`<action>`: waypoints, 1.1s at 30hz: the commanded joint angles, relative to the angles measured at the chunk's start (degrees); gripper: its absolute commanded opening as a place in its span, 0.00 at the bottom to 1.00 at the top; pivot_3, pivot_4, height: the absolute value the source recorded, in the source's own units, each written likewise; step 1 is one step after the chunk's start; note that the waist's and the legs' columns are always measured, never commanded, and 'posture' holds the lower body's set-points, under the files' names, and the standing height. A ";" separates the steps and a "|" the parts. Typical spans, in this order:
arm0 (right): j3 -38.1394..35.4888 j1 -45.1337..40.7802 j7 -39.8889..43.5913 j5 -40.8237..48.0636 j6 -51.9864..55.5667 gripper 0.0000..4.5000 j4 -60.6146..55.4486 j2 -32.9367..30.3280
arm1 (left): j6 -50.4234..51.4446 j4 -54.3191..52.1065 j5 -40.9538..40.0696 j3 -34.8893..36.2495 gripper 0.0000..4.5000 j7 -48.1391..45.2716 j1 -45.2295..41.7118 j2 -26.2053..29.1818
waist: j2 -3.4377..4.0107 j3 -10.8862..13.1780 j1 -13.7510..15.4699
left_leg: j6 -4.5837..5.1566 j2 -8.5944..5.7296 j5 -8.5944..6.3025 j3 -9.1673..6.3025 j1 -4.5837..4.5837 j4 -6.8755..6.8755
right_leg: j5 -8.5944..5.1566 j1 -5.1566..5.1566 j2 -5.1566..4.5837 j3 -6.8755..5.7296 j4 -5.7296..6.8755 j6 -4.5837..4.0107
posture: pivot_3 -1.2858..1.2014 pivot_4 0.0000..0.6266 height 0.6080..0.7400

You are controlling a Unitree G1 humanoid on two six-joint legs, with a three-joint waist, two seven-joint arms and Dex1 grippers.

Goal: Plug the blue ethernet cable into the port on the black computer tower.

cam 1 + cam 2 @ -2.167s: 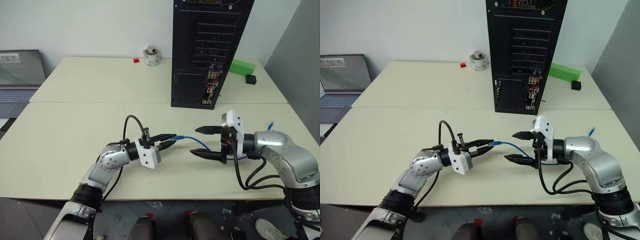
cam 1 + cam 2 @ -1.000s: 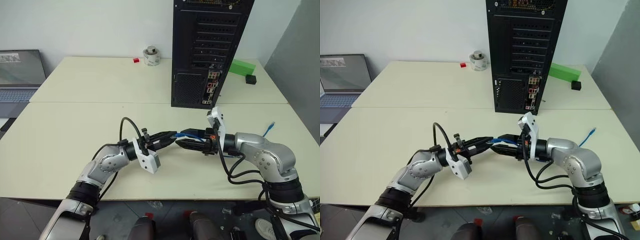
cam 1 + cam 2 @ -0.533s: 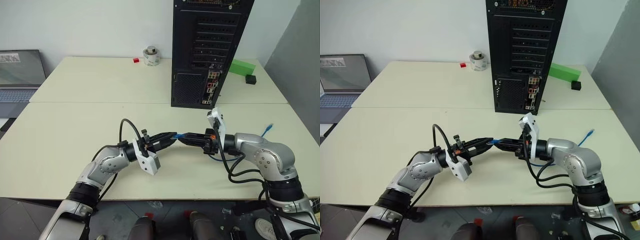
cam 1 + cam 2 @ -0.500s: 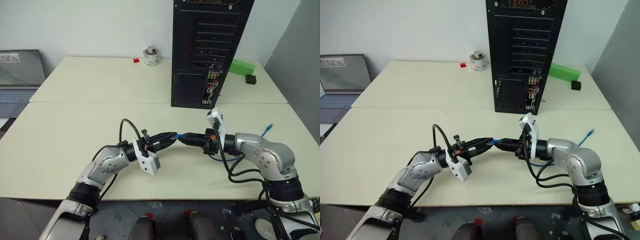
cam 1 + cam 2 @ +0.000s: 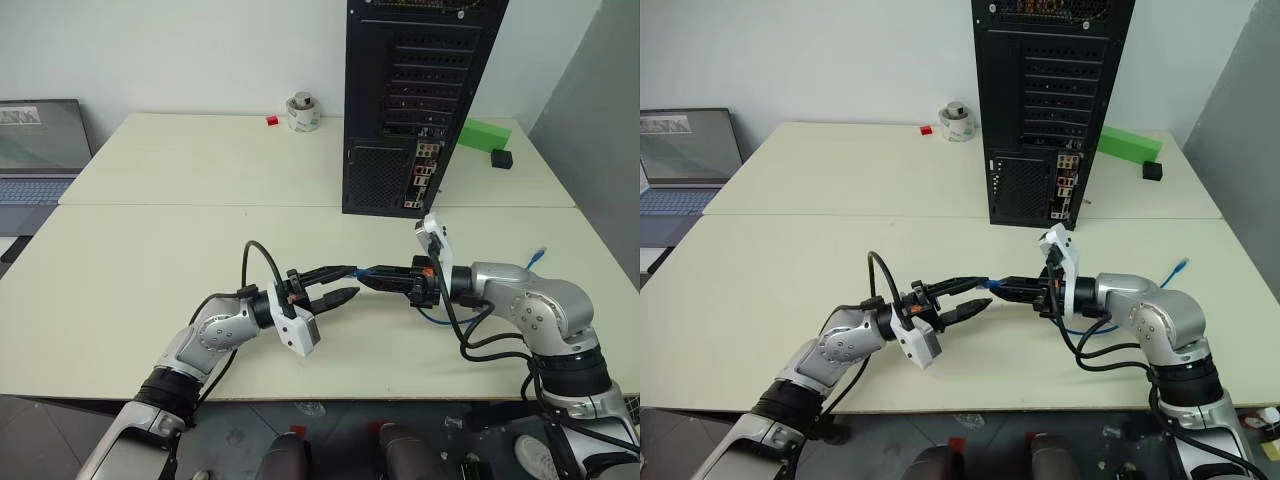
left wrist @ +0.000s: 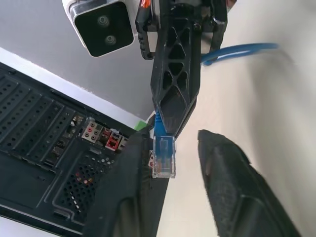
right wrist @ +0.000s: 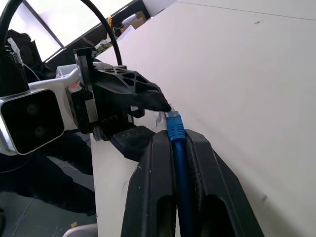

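Holding the blue ethernet cable (image 7: 176, 148) just behind its plug, right gripper (image 5: 372, 281) is clamped; left gripper (image 5: 335, 283) stands apart, empty. Cable hangs above counter (image 5: 150, 250), near the black computer tower (image 5: 415, 100). Light, floppy; grip the stiff boot.

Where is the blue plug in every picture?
Left eye view: plug mid-table, between both grippers' tips.
Right eye view: same spot.
Left wrist view: centre, hanging from the right gripper.
Right wrist view: centre, above the shut fingers.
Shared landmark: the tower.
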 commanded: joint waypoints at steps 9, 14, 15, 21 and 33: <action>-7.23 -0.65 -5.84 -3.88 -8.40 0.00 1.26 -0.90 | 28.50 -10.33 -16.93 3.56 0.80 -5.06 2.04 -2.30 | 0.00 0.00 -0.06 | 0.00 0.00 0.00 -0.02 -0.01 0.00 | 0.00 0.00 0.00 -0.02 0.00 0.00 | 0.52 0.24 1.00; -8.74 -1.03 -14.62 -9.00 -15.69 0.00 1.18 3.51 | 54.59 -19.07 -28.82 6.13 0.80 -3.15 -1.27 -8.42 | 0.00 0.00 -0.08 | 0.00 -0.01 0.00 -0.03 -0.05 0.00 | -0.01 -0.01 0.01 -0.02 0.00 0.01 | 0.52 0.24 1.00; -8.11 -1.09 -16.89 -11.29 -17.83 0.00 1.03 4.50 | 59.53 -20.47 -30.78 6.62 0.80 -2.52 -2.49 -9.55 | -0.01 0.00 -0.07 | 0.00 0.00 0.00 -0.04 -0.07 0.02 | -0.01 -0.02 0.02 -0.02 0.01 0.01 | 0.52 0.24 1.00; -4.71 -3.24 -33.84 -26.91 -28.47 0.00 4.34 10.76 | 77.54 -23.38 -35.32 10.14 0.80 2.71 -9.42 -13.95 | 0.00 0.00 -0.26 | -0.01 -0.01 0.01 -0.03 -0.08 0.02 | -0.01 -0.05 0.05 0.01 0.02 0.01 | 0.52 0.24 1.00; -5.82 -8.30 -50.44 -37.23 -36.61 0.00 18.27 20.64 | 83.60 -23.15 -33.97 10.64 0.80 1.75 -12.32 -14.48 | 0.00 0.00 -0.17 | -0.05 -0.01 0.03 0.05 -0.06 -0.01 | 0.01 -0.10 0.04 0.13 0.03 -0.01 | 0.52 0.24 1.00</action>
